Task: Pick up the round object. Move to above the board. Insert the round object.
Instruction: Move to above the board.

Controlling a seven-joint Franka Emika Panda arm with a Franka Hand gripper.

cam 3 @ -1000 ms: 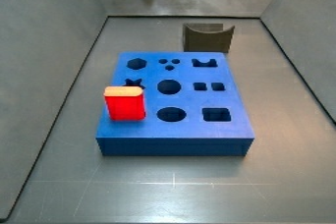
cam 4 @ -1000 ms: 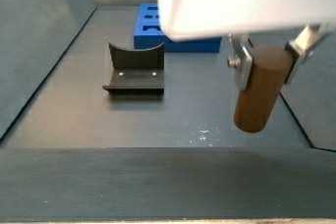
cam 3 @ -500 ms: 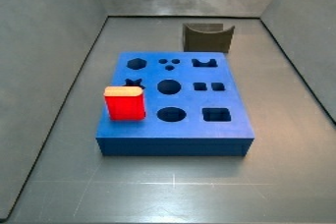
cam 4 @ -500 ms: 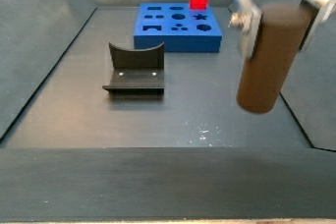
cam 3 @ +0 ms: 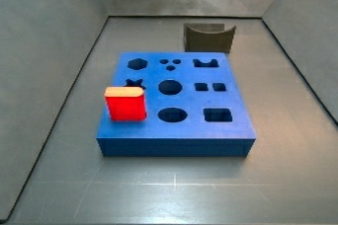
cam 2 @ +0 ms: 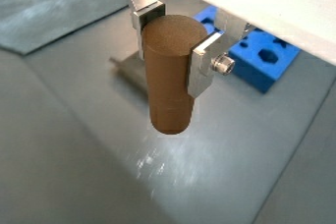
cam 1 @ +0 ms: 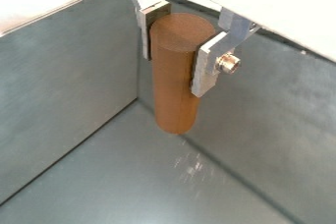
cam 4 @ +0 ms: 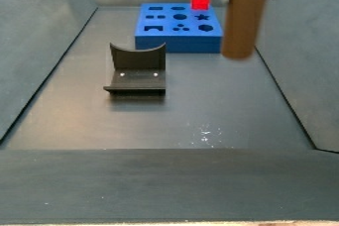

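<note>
Gripper (cam 1: 179, 43): fingers (cam 2: 206, 59) pinch the round object (cam 2: 168, 79) by its upper end, long axis vertical, clear of the tabletop; board (cam 2: 252, 52) lies off to one side, not yet beneath peg.

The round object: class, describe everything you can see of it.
The round object is a plain brown cylinder, matte, taller than wide, with flat ends. It hangs upright in the air, clear of the grey floor, clamped near its top by the tool, whose silver fingers press on opposite sides. In a side view it shows beside the board, not over it.
</note>
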